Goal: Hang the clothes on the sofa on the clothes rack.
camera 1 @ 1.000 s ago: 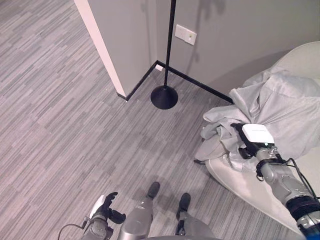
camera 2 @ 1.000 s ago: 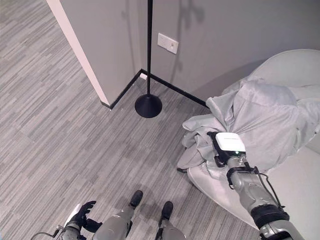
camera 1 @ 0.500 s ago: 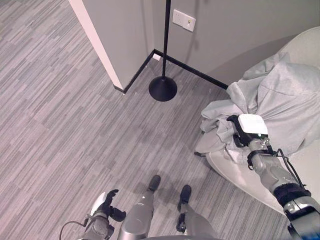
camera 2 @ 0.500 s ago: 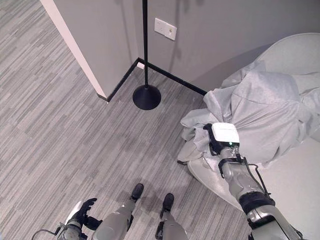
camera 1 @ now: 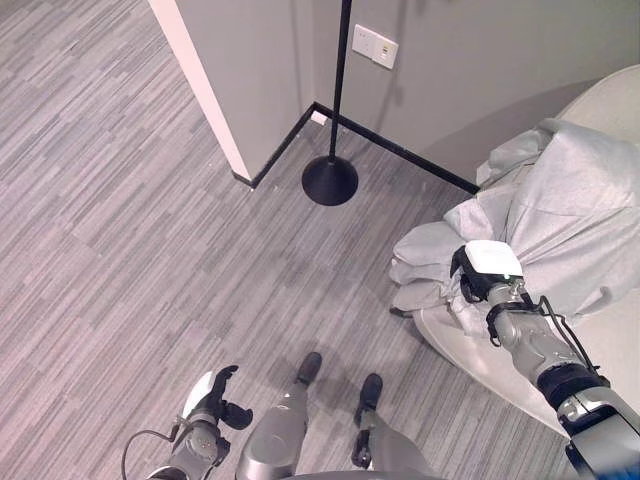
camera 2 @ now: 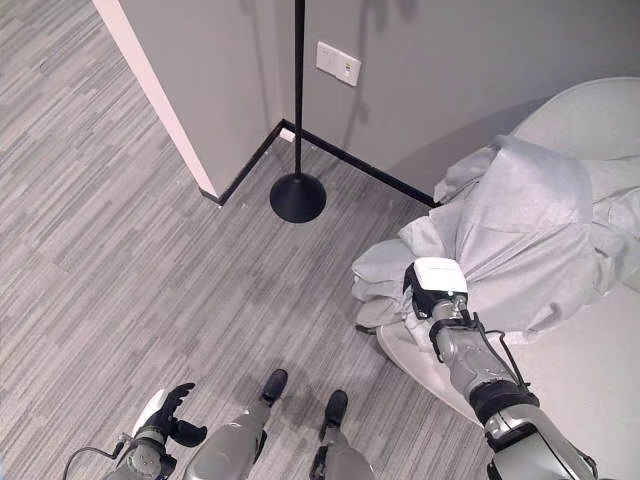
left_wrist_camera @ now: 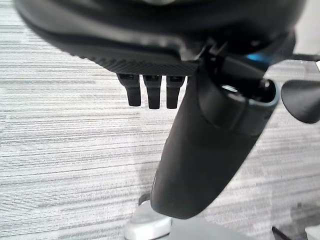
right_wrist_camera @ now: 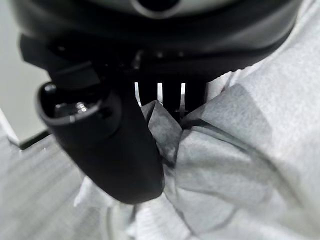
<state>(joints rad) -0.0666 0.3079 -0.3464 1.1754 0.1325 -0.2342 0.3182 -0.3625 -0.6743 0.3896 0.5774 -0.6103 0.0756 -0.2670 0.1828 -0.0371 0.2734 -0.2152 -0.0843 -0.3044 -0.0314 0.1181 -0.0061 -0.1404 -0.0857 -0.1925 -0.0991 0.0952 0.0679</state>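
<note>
Our right wrist view shows our right hand (right_wrist_camera: 107, 150) pinching the grey clothes (camera 1: 560, 215) heaped on the sofa (camera 2: 590, 370); our left hand (camera 1: 210, 405) hangs relaxed over striped floor (camera 1: 120, 230). The rack (camera 1: 332, 170) stands by the wall (camera 2: 450, 60).

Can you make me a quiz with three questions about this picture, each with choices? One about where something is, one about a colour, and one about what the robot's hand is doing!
1. Where is the clothes rack?
A. on the sofa
B. on the floor by the wall corner
C. in the left hand

2. What colour are the clothes?
A. red
B. black
C. light grey

3. What is the right hand doing?
A. pinching the clothes
B. hanging open over the floor
C. holding the rack

Answers: 1 B, its round black base sits on the floor near the corner. 2 C, the pile on the sofa is pale grey. 3 A, the right wrist view shows cloth bunched between thumb and fingers.
</note>
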